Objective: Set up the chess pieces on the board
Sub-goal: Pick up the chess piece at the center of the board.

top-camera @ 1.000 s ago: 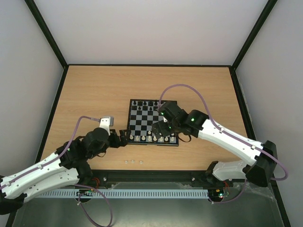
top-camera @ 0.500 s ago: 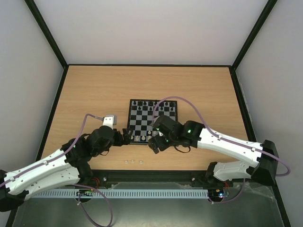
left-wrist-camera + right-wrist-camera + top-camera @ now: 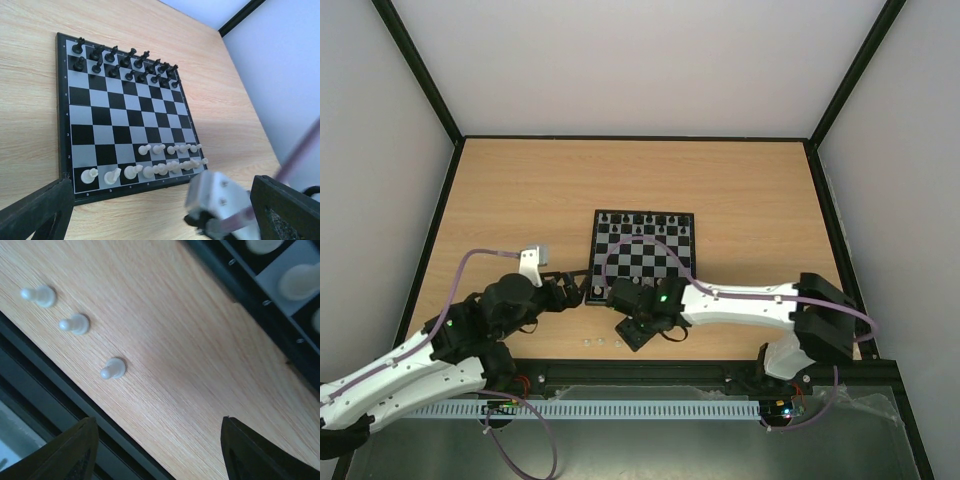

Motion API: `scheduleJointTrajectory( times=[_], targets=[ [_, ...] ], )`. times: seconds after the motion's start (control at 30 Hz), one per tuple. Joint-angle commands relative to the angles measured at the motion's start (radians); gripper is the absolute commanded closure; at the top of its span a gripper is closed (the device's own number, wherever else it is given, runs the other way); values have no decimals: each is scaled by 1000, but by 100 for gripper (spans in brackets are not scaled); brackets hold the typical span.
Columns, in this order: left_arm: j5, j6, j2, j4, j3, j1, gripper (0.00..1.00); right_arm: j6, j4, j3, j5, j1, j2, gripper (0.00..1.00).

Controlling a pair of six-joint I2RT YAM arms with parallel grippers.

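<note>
The left claw is held wide open and empty just beside the near left corner of the board. A clash with the right arm is risked if both are moved there at once. In front of the board, three white pawns are seen on the tabletop, in a line near one another and close to the near edge. They stand upright. The right claw is hung over the tabletop just beside them, its fingers apart with nothing between. Because the pawns are so small and so close, a neighbour may be knocked or rolled toward the edge when one is pinched, or the pawn may be squeezed out sideways. On the board, the other white pieces are packed into the two near rows, with three squares bare at the left of the second row. The black pieces are lined up at the far side. A crowded neighbour may be toppled when a pawn is set down. No container is seen.
</note>
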Motion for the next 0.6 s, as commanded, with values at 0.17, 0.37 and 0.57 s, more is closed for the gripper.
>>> scheduleJointTrajectory(
  times=[0.17, 0.37, 0.57],
  targets=[
    [5, -19, -99, -49, -12, 3, 1, -17, 2, 93, -10, 63, 166, 44],
    [14, -12, -110, -50, -7, 3, 1, -17, -4, 145, -18, 77, 234, 53],
    [28, -9, -116, -48, -11, 3, 1, -7, -17, 169, -2, 82, 282, 57]
  ],
)
